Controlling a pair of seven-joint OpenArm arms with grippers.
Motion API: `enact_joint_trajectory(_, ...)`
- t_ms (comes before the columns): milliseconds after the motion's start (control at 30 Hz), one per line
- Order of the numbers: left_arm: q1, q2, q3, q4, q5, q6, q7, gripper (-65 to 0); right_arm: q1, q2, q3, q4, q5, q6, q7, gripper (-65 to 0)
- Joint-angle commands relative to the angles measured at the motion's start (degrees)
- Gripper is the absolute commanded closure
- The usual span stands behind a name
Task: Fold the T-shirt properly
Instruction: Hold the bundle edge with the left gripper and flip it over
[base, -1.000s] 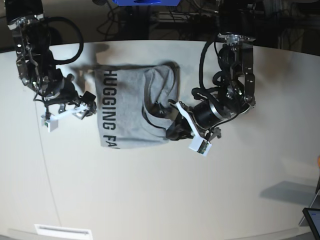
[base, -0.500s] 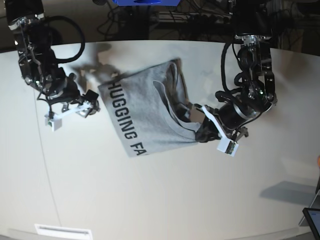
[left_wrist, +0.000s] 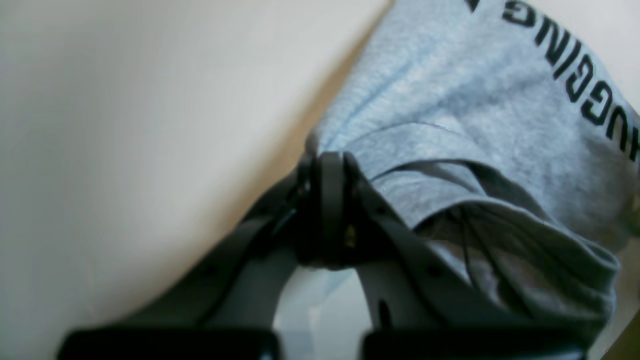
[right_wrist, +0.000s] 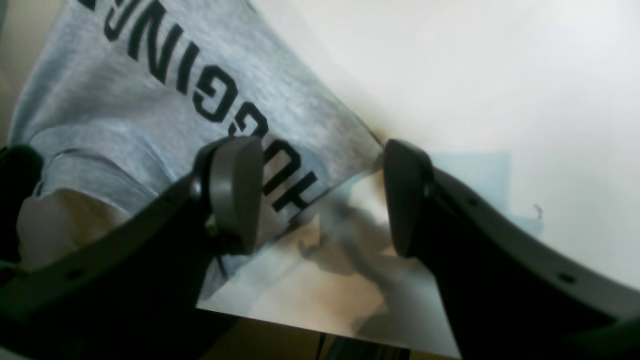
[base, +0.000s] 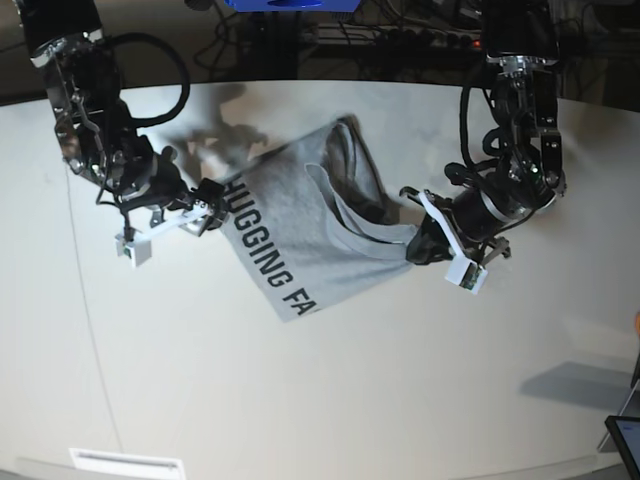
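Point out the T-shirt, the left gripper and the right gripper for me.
T-shirt (base: 300, 225): base view, plain grey middle of the cloth.
Left gripper (left_wrist: 327, 165): left wrist view, closed fingertips pinching a shirt fold.
Right gripper (right_wrist: 320, 200): right wrist view, gap between the open fingers.

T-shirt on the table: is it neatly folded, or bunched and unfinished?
Bunched and unfinished: the T-shirt lies skewed with loose folds, one edge pinched in the left hand.

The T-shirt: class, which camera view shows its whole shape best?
The base view: the whole T-shirt shows, lying skewed on the table. The left wrist view shows only part of the lettered cloth, pinched in the left gripper; the right wrist view shows one lettered corner by the open right gripper.
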Motion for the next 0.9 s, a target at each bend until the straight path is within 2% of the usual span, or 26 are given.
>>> enact_joint_trajectory(0, -0.4, -2.1, -0.5, 2.0, -0.9, -0.2, -1.5, 0.0, 1.0, 0.4, 0.4, 0.7, 0.0, 0.2, 0.3, -36.7)
enact_joint_trajectory(67, -0.2, -3.6, -0.9, 3.0, -0.9, -0.2, -1.5, 0.0, 1.0, 0.4, 0.4, 0.7, 0.0, 0.2, 0.3, -36.7)
enact_joint_trajectory(200, 0.0, -5.7, -6.6, 3.0, -0.9, -0.2, -1.5, 0.0, 0.8, 0.3, 0.2, 0.8, 0.1, 0.2, 0.3, -36.7)
enact_joint_trajectory(333, 0.1, -9.4, -10.1, 2.9, -0.9, -0.4, -1.5, 0.0, 1.4, 0.4, -3.5, 0.8, 0.1, 0.2, 0.6, -36.7)
enact_joint_trajectory(433, 0.9, -11.7, -10.7, 3.0, -0.9, -3.1, -0.7, 0.0, 2.1, 0.3, -5.4, 0.8, 0.1, 0.2, 0.6, -36.7)
enact_joint_trajectory(567, 1.3, -11.5, -10.4, 3.0, -0.9, -3.5, 3.0, 0.0, 3.0, 0.3, -6.9, 0.8, 0.1, 0.2, 0.6, -36.7)
enact_joint_trajectory(733, 3.8, -11.4, -11.0, 3.9, -0.9, -3.5, 2.6, -0.3, 3.0, 0.3, -6.9, 0.8, 0.1, 0.2, 0.6, -36.7)
enact_joint_trajectory(800, 3.9, -11.4, -11.1, 4.9, -0.9, -3.5, 2.9, -6.7, 3.0, 0.3, -6.9, 0.8, 0.1, 0.2, 0.6, -36.9)
enact_joint_trajectory(867, 3.9, -11.5, -11.1, 5.1, -0.9, -3.5, 3.0, -17.8, 2.9, 0.3, -6.9, 0.9, 0.2, 0.2, 0.6, -36.9)
